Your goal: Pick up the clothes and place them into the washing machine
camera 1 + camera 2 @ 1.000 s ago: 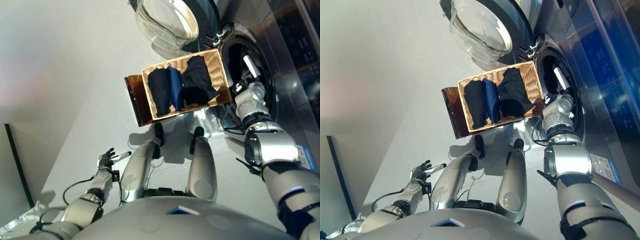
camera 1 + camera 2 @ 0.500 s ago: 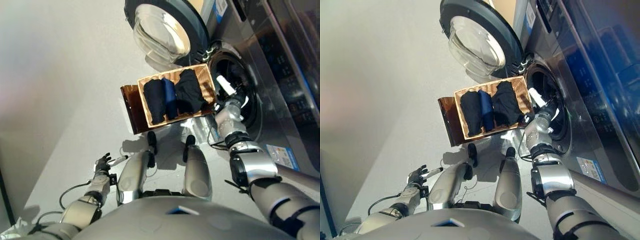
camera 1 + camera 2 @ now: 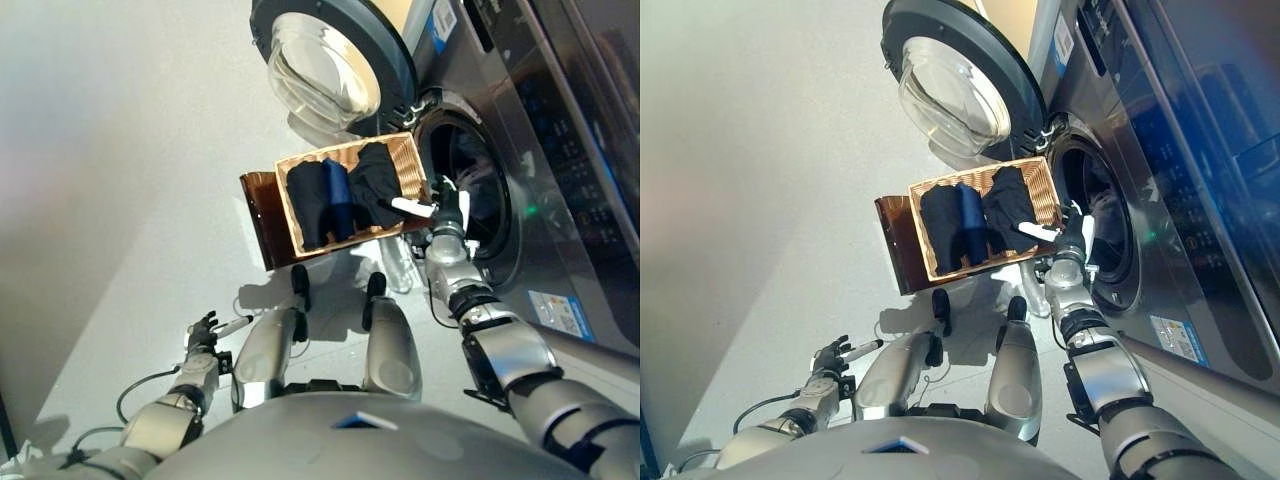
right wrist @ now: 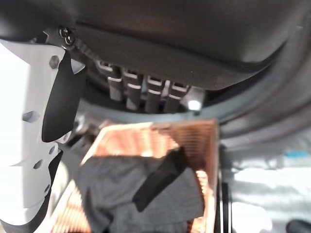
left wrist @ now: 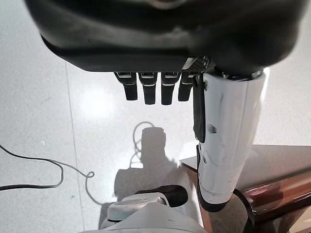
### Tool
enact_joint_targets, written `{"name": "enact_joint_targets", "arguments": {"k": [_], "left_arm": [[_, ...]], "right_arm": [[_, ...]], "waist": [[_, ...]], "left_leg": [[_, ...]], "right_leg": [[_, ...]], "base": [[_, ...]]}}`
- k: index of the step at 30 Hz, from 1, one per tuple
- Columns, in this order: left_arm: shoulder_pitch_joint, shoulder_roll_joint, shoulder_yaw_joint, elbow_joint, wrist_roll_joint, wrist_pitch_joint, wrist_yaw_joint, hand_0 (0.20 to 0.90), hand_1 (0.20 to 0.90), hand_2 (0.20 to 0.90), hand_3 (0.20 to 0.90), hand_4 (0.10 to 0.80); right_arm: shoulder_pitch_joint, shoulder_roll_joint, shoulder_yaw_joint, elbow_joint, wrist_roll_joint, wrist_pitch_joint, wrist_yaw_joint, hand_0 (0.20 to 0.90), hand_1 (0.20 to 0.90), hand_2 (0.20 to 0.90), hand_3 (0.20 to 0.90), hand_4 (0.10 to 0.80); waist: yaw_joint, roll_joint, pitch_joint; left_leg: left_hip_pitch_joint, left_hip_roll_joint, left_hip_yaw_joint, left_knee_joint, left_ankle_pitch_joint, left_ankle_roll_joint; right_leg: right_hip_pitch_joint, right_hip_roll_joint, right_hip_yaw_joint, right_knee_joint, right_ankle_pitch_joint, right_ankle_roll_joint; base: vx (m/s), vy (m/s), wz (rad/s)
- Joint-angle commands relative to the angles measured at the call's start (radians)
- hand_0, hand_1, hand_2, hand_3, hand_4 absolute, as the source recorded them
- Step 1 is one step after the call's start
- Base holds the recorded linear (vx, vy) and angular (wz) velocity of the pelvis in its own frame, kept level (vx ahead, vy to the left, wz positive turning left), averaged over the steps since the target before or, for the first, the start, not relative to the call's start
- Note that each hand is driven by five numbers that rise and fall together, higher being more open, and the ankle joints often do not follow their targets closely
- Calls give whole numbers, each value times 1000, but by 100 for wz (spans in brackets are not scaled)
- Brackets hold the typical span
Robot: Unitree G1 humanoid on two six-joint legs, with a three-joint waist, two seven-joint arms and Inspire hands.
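Here the right hand (image 3: 447,205) hovers empty over the basket (image 3: 408,160) edge.

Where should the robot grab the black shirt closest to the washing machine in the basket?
Probably the bunched top of the black shirt, coming straight down from above. It lies loosely heaped in the open-topped wicker basket, whose walls block the sides. The right hand hovers open beside it.

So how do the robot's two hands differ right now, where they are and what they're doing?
The right hand is stretched forward at the wicker basket's edge, beside the washing machine opening, over the black clothes. The left hand hangs low at the robot's side above bare floor, far from the basket. What they share: both have open fingers and hold nothing.
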Motion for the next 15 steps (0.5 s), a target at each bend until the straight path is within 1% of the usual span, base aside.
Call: {"name": "enact_joint_targets", "arguments": {"k": [1,7,8,9,11,13,15], "left_arm": [[1,27,27,69,17,-10,31,900,900,900,900,800],[-8,28,29,61,17,-13,44,900,900,900,900,800],[-8,28,29,61,17,-13,44,900,900,900,900,800],[-8,29,29,58,19,-15,46,900,900,900,900,800],[-8,30,29,57,16,-16,48,900,900,900,900,800],[-9,28,28,55,10,-17,52,900,900,900,900,800],[-13,26,24,53,13,-16,57,900,900,900,900,800]], "right_arm": [[-34,-48,43,-91,-81,-37,-5,900,900,900,900,800],[-56,-13,109,-66,-167,-20,-6,900,900,900,900,800],[-56,-13,109,-66,-167,-20,-6,900,900,900,900,800],[-60,6,116,-54,-171,-18,-7,900,900,900,900,800],[-60,24,100,-27,-148,-22,-18,900,900,900,900,800],[-65,43,88,6,-133,-24,-31,900,900,900,900,800],[-75,55,101,32,-145,-22,-35,900,900,900,900,800]], "waist": [[-5,-25,-13],[3,-29,2],[3,-29,2],[7,-31,4],[10,-35,1],[13,-39,4],[18,-41,9]], "left_leg": [[-16,-3,-22,49,-50,-77],[-29,-1,-26,57,-48,-76],[-29,-1,-26,57,-48,-76],[-30,0,-28,49,-41,-78],[-32,0,-30,38,-34,-80],[-31,1,-30,41,-36,-79],[-40,2,-34,57,-40,-76]], "right_leg": [[28,-6,-4,-181,141,-14],[20,-7,-4,-177,144,-14],[20,-7,-4,-177,144,-14],[20,-7,-8,-185,150,-12],[20,-8,-13,-200,158,-10],[24,-9,-16,-204,159,-9],[21,-10,-19,-196,157,-11]], "base": [[0,0,0],[0,0,0],[0,0,0],[0,0,0],[1,-3,2],[0,-1,4],[-10,1,3]]}}
